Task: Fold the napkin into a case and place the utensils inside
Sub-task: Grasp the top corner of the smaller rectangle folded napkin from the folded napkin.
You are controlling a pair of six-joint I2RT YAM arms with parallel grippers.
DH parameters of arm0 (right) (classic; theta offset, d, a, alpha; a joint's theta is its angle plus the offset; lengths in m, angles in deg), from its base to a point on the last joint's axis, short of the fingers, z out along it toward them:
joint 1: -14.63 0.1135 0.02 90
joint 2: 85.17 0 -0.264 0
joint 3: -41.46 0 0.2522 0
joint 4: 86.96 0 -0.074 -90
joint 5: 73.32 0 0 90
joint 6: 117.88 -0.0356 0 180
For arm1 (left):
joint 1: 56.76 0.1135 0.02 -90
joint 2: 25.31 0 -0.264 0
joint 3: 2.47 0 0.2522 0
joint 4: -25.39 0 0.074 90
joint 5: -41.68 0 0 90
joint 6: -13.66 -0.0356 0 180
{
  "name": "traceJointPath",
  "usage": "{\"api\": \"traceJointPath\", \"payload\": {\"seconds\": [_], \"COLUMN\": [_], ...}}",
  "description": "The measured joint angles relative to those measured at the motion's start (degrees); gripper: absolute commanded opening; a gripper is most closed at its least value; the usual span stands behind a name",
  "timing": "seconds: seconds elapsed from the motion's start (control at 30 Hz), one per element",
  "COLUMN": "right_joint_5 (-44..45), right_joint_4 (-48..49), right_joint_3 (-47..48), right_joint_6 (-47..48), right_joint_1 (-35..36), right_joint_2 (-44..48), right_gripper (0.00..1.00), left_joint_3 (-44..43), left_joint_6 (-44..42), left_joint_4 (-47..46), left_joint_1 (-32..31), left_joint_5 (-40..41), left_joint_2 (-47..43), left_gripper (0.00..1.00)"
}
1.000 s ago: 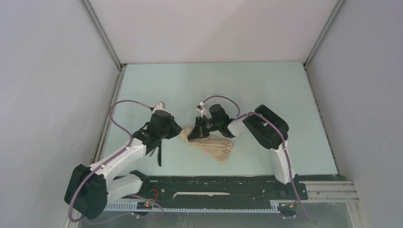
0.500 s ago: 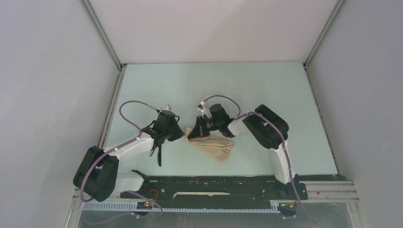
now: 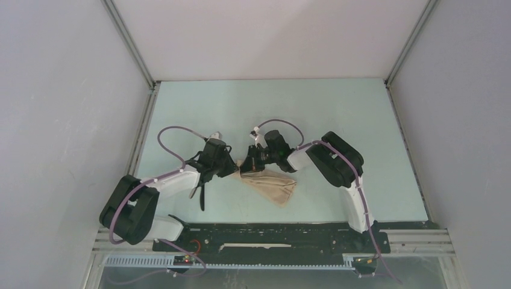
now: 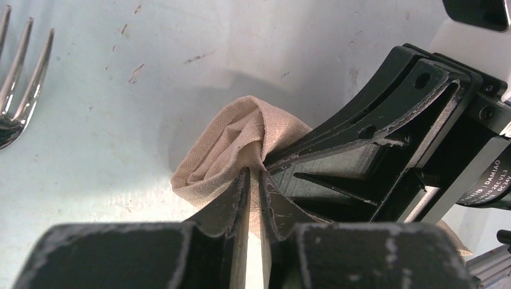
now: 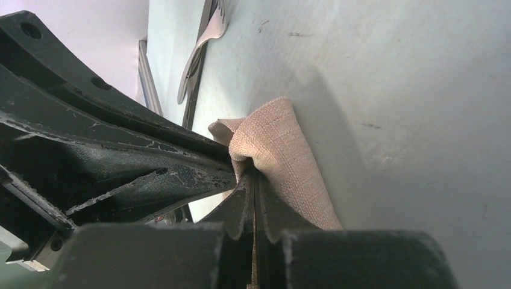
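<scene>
The beige napkin (image 3: 271, 185) lies bunched on the table between the two arms, its left end lifted. My left gripper (image 3: 236, 168) is shut on that cloth end (image 4: 232, 141). My right gripper (image 3: 246, 167) is shut on the same cloth end (image 5: 274, 144), right against the left gripper. The black knife (image 3: 201, 195) lies on the table just below the left gripper. The silver fork (image 4: 21, 78) lies at the left edge of the left wrist view and at the top of the right wrist view (image 5: 208, 33); the left arm hides most of it from above.
The pale green table (image 3: 337, 114) extends back and right of the arms. Grey walls close in left, right and back. The black base rail (image 3: 271, 232) runs along the near edge.
My left arm has drawn in and its gripper has moved right, closing up against the right gripper at the cloth end. The right gripper and the napkin have barely moved.
</scene>
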Motion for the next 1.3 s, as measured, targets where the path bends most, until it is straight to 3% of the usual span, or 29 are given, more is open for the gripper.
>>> {"api": "traceJointPath", "payload": {"seconds": [0.13,0.3,0.4,0.53,0.7,0.87,1.1,1.3], "right_joint_5": [2.2,3.7,2.3,3.7,18.9,27.3,35.6,42.8], "right_joint_4": [-3.6,-15.3,-21.7,-34.8,-49.3,-55.2,-61.8,-63.1], "right_joint_3": [0.0,-0.9,-0.9,-0.9,-0.9,-0.7,0.4,0.4], "right_joint_6": [0.3,3.7,6.1,15.8,34.4,45.6,51.6,52.5], "right_joint_1": [-0.1,-0.6,-1.2,-2.2,0.6,5.8,8.0,15.7], "right_joint_2": [1.6,8.5,14.1,23.3,32.8,33.7,29.9,29.6], "right_gripper": [0.02,0.15,0.41,0.62,0.7,0.71,0.68,0.7], "left_joint_3": [-0.1,-0.1,-0.1,-0.1,-0.1,-0.1,-0.1,-0.1], "left_joint_6": [0.0,0.0,0.0,0.0,0.0,-0.3,-0.5,-0.5], "left_joint_4": [-1.4,-3.4,-4.5,-5.2,-5.2,-5.3,-5.6,-5.7], "left_joint_1": [0.0,-0.1,-0.1,-0.1,-0.1,-0.1,-0.1,-0.1], "left_joint_5": [-0.2,-0.6,-1.0,-1.2,-1.3,-1.8,-2.3,-2.5], "left_joint_2": [0.8,2.7,4.3,4.7,4.7,4.8,4.9,4.9], "left_gripper": [0.15,0.14,0.14,0.14,0.14,0.14,0.14,0.14]}}
